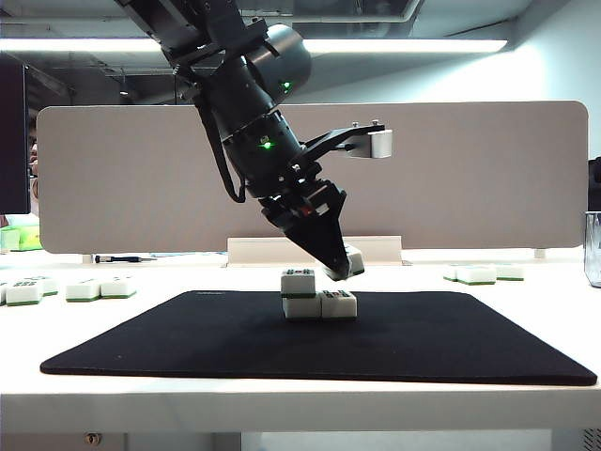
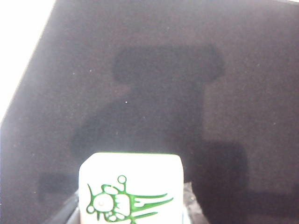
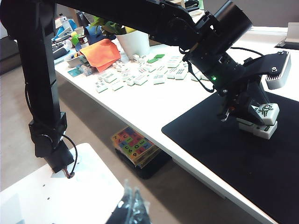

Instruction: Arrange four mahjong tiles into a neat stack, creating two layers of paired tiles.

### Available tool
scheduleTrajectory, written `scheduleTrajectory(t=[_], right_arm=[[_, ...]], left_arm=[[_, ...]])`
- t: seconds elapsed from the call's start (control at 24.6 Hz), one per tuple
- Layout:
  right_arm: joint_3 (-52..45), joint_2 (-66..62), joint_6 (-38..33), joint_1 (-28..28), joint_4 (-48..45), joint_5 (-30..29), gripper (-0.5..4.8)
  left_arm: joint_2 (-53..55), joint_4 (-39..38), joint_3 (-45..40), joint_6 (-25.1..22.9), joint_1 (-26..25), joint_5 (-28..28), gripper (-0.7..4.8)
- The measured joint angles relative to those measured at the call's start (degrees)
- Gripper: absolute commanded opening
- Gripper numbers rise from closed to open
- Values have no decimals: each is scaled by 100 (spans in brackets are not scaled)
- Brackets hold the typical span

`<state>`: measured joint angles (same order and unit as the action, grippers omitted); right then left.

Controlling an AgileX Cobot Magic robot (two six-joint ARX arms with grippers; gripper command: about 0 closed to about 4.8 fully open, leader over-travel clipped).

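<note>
Exterior view: on the black mat, three mahjong tiles forming a partial stack — two side by side below, left one and right one, plus one on top of the left tile. Just to the right of that top tile, a fourth tile, tilted, pinched in the left gripper and held above the lower right tile, apparently not yet seated. Loose tiles on the white table off the mat: about five at far left, two or three at right. White divider panel behind.

Left wrist view: one tile filling the lower middle, face with a green bird mark toward the camera, clamped between the fingers, of which only slivers show at its sides. Black mat beyond, with a dark shadow on it.

Right wrist view: right gripper at the frame's lower edge, well away from the mat, over a white plate near the floor — fingertips close together, though hard to tell whether fully pressed. Left arm reaching over the mat; bird tile held above the stack. Many spare tiles scattered on the table beyond — too small to count
</note>
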<state>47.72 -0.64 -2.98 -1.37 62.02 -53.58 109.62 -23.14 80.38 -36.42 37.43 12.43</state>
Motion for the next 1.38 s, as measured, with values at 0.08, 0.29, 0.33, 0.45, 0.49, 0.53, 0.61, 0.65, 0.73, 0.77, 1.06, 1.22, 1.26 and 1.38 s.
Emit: scheduleTrajectory(t=[0.08,0.29,0.33,0.45,0.49,0.53,0.61,0.65,0.73,0.77,1.06,1.22,1.26,1.38], right_arm=[[0,0,0,0,0,-2,-1],[0,0,0,0,0,-2,-1],[0,0,0,0,2,0,-1],[0,0,0,0,0,0,-1],[0,0,0,0,0,0,-1],[0,0,0,0,0,-2,-1],[0,0,0,0,0,-2,-1],[0,0,0,0,0,-2,-1],[0,0,0,0,0,-2,-1],[0,0,0,0,0,-2,-1],[0,0,0,0,0,-2,-1],[0,0,0,2,0,0,-1],[0,0,0,0,2,0,-1],[0,0,0,0,0,0,-1]], left_arm=[[0,0,0,0,0,0,220],[0,2,0,-2,2,-199,220],[0,2,0,-2,2,-225,220],[0,4,0,-2,2,-254,220],[0,4,0,-2,2,-251,220],[0,7,0,-2,2,-251,220],[0,4,0,0,2,-249,221],[0,0,0,-2,2,-249,245],[0,0,0,0,2,-249,335],[0,2,0,-2,2,-245,338],[0,17,0,-2,2,-245,337],[-46,330,0,0,129,-249,337],[-74,455,0,0,160,-240,336],[-111,922,2,9,164,-382,335]])
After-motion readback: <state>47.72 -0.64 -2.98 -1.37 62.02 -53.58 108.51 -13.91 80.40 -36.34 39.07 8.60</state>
